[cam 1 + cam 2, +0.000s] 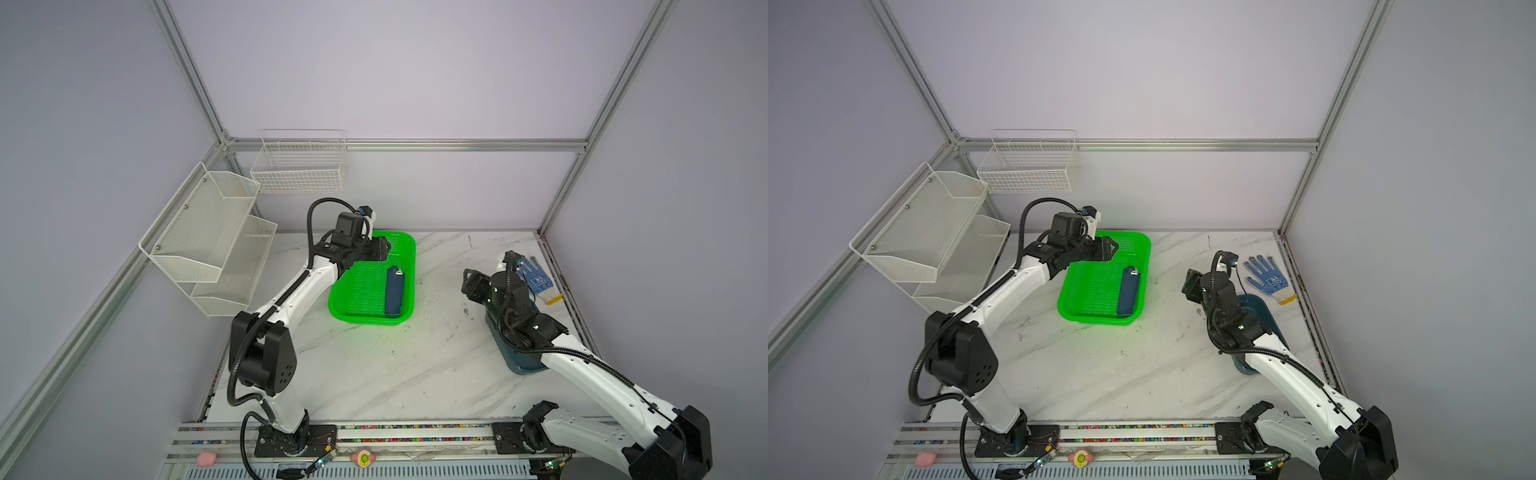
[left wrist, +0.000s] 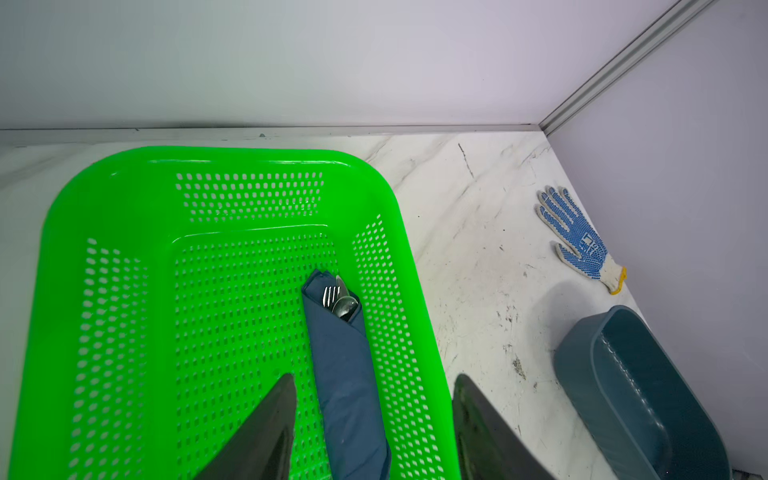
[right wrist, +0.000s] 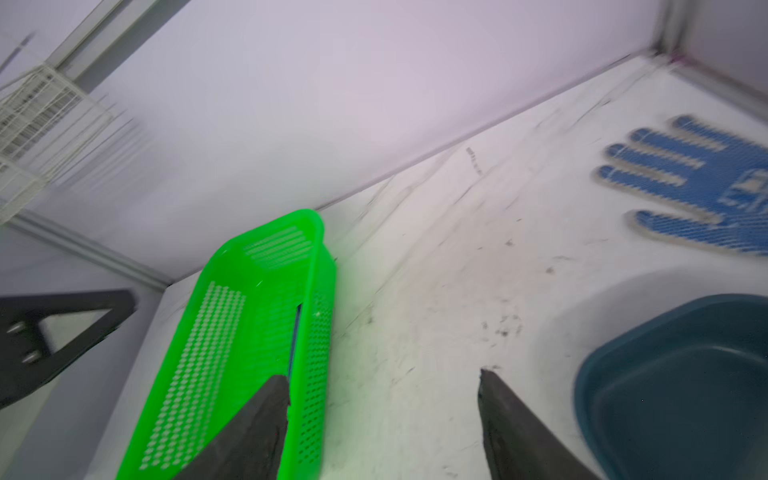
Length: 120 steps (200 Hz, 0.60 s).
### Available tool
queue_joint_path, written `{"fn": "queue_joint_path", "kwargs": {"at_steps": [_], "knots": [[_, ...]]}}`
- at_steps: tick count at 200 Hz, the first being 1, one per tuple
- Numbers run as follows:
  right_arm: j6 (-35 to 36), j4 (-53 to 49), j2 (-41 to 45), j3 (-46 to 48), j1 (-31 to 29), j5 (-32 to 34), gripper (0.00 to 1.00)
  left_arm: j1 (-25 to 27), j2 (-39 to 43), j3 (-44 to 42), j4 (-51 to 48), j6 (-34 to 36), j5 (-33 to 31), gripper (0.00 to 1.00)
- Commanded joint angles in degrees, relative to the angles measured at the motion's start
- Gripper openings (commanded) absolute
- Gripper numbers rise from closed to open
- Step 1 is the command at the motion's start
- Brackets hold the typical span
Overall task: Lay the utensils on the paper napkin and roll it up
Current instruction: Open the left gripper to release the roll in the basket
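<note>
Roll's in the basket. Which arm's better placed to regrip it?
Left. The left gripper hangs open over the green basket, napkin roll lined up between its jaws. The right gripper, also open, is outside the basket, near the teal tray.

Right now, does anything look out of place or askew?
Nothing spilled. The rolled napkin lies in the green basket along a side wall, utensils poking from one end. Only the work glove on the table seems stray.

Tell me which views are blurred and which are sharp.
Right wrist view: motion-smeared, glove and wire rack streaked. Left wrist view: crisp, fork tines in the napkin distinct. Both top views: sharp; the green basket tints the table.
</note>
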State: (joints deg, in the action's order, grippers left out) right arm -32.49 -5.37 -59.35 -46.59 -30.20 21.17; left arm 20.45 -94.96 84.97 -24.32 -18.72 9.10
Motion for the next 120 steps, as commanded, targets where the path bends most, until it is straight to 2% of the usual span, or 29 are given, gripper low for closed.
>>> {"fn": "queue_joint_path", "kwargs": {"at_steps": [1,19,46,59,73,79,99,120], "knots": [[4.8,-0.4,3.6,3.9,3.8,9.1,0.8,0.4,9.3,-12.4,8.5,2.9,-6.7,0.62],[10.4,2.8,4.8,6.6,6.4,13.9,0.86,0.1,20.2,-23.2,12.9,3.6,-13.3,0.67],[17.7,10.3,3.0,10.2,10.3,18.2,0.89,-0.5,33.9,-38.6,19.3,5.0,-26.1,0.89],[20.4,16.3,1.1,13.2,12.4,18.0,0.89,-0.9,39.3,-44.1,21.8,5.3,-32.9,1.0],[21.1,22.4,-1.9,15.7,15.0,16.3,0.9,-1.7,44.0,-49.4,24.3,6.1,-39.8,1.0],[21.4,24.2,-3.2,16.2,15.7,15.2,0.9,-2.4,45.5,-51.6,26.9,9.0,-41.2,1.0],[25.9,35.2,-8.8,19.0,16.7,12.4,0.92,-7.2,47.5,-58.3,35.9,12.4,-42.2,1.0],[28.3,46.3,-16.1,20.9,18.2,8.8,0.92,-12.0,45.1,-60.6,39.6,12.3,-43.0,1.0]]}}
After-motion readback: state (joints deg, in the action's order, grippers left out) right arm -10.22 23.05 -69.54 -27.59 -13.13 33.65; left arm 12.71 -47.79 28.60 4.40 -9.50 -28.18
